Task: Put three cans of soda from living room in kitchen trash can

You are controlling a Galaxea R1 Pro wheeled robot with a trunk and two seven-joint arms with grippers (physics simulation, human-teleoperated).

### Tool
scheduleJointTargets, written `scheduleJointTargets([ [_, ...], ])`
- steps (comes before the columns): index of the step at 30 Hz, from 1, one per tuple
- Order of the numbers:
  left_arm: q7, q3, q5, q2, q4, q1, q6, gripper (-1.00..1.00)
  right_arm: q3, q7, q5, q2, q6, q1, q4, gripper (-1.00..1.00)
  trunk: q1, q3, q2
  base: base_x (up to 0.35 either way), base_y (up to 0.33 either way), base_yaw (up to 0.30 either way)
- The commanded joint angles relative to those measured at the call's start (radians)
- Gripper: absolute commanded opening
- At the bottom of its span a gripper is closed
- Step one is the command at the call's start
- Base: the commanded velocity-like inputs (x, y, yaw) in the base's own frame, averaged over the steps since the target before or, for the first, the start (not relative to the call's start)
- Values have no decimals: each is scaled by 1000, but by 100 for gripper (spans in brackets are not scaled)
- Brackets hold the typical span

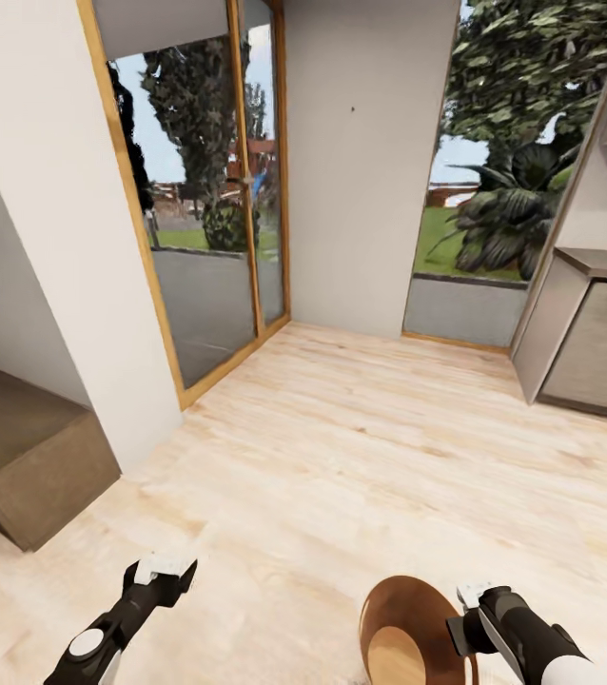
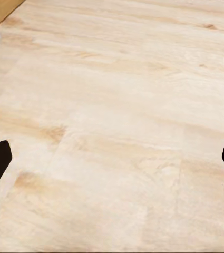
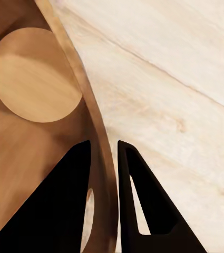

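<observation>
My right gripper (image 3: 104,158) is pinched on the rim wall of the trash can (image 1: 394,633), one finger inside and one outside, carrying it low over the wooden floor (image 1: 370,447) at my right side, while my left gripper (image 2: 112,158) hangs spread wide and empty. A grip this thin on a smooth, shiny wall could, I judge, let the bucket swing or slip free if I turn sharply near the grey cabinet (image 1: 594,347). The can's lower part is cut off in the head view, so I can see only part of its inside.
</observation>
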State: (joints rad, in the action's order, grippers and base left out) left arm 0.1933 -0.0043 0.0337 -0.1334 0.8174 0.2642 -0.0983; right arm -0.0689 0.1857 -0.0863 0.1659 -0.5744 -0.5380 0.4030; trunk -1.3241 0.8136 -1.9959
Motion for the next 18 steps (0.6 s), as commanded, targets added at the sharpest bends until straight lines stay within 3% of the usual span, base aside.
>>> scheduleJointTargets([
  [1,0,0,0,0,1,0,0,100,1,2,10,0,-1,0,0,-100,0,1,0,-198,247,218],
  [11,1,0,0,0,3,0,0,100,2,3,10,0,-1,0,0,-100,0,7,0,-150,251,204],
  [18,0,0,0,0,3,-1,-1,100,2,3,11,0,-1,0,1,-100,0,8,0,3,66,39],
])
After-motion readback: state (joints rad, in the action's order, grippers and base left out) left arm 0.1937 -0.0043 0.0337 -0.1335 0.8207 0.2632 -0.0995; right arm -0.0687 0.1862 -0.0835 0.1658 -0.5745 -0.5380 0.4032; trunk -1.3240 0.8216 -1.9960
